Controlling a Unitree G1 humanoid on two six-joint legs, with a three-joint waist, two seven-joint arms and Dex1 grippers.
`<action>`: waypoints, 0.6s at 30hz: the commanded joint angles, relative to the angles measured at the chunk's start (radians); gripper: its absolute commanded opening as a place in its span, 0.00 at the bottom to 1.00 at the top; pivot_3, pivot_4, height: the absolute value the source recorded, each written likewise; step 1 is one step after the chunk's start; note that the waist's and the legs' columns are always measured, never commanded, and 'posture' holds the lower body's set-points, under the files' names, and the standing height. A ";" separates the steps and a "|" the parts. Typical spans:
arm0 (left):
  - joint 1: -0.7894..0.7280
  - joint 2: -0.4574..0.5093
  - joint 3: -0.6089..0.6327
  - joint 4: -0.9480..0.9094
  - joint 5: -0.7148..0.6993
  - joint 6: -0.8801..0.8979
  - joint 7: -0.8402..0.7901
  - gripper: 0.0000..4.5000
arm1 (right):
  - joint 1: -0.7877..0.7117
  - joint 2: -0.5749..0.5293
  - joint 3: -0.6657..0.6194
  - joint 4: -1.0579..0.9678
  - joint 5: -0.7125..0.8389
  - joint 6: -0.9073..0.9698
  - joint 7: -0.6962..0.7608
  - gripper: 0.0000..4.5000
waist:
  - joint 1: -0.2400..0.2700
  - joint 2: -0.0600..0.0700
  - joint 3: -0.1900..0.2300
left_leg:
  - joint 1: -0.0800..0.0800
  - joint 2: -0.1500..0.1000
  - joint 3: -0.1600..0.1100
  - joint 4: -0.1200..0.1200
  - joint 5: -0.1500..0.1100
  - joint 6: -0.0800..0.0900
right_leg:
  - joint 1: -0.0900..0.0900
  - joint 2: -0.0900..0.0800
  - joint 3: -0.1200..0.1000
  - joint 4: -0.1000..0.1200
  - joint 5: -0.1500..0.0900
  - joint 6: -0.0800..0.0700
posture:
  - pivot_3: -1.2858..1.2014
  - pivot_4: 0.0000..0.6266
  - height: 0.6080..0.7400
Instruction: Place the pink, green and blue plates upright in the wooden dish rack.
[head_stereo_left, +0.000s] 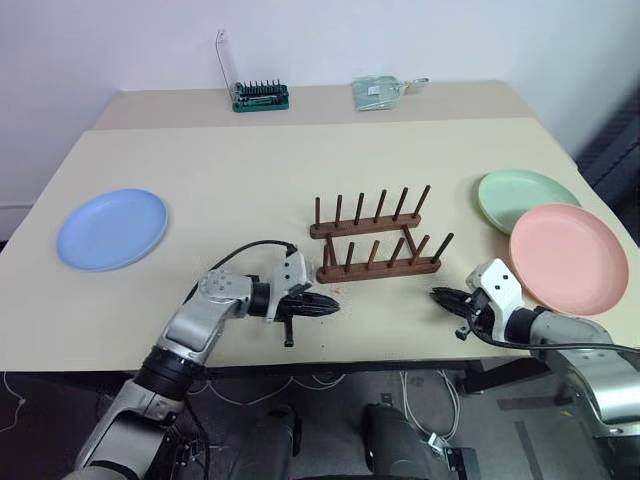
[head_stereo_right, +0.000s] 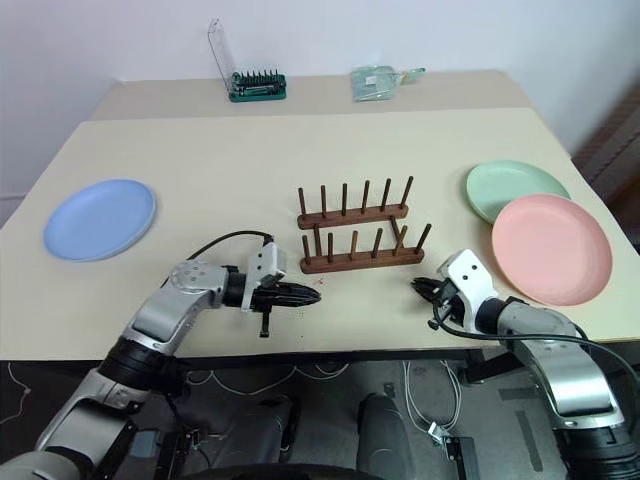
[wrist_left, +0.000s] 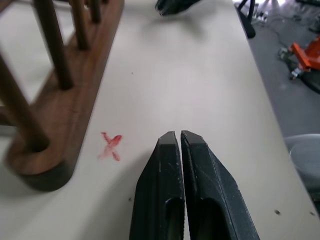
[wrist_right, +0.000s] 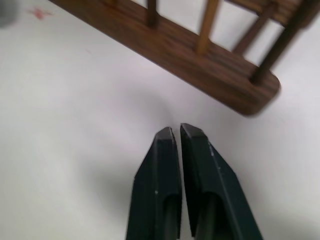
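Note:
The wooden dish rack (head_stereo_left: 376, 240) stands mid-table, its dark pegs holding nothing. Far left lies the blue plate (head_stereo_left: 111, 228) flat on the table. At the right, the pink plate (head_stereo_left: 568, 257) overlaps the near edge of the green plate (head_stereo_left: 520, 194). My left gripper (head_stereo_left: 328, 307) is shut and empty, hovering just in front of the rack's near-left end, beside a small red cross (wrist_left: 111, 146). My right gripper (head_stereo_left: 440, 295) is shut and empty too, just off the rack's near-right end (wrist_right: 250, 95) and left of the pink plate.
A green bit holder (head_stereo_left: 261, 96) with a clear lid and a pale green packet (head_stereo_left: 378, 92) sit on the far table section. The table's front edge (head_stereo_left: 380, 362) runs just under both grippers. Bare tabletop lies between the blue plate and the rack.

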 joint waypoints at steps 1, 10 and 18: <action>-0.022 -0.039 -0.010 0.059 0.094 -0.047 0.142 0.03 | -0.088 0.014 0.056 0.035 -0.072 -0.018 -0.042 0.01 | 0.001 0.000 0.000 | 0.000 0.000 0.000 0.000 0.000 0.000 | 0.000 0.000 0.000 0.000 0.000 0.000 | 0.52 0.24 1.00; -0.119 -0.112 0.023 0.277 0.206 -0.190 0.398 0.03 | -0.273 0.100 0.137 0.224 -0.187 -0.082 -0.128 0.01 | 0.002 0.000 -0.001 | 0.001 -0.001 0.000 0.001 0.000 0.000 | 0.002 0.000 0.000 0.000 0.000 0.000 | 0.52 0.24 1.00; -0.167 -0.142 0.038 0.398 0.215 -0.251 0.470 0.03 | -0.387 0.145 0.148 0.393 -0.246 -0.171 -0.167 0.01 | -0.001 0.000 -0.001 | 0.003 -0.001 0.000 0.001 0.001 -0.001 | 0.002 0.000 0.000 0.001 0.001 0.000 | 0.52 0.24 1.00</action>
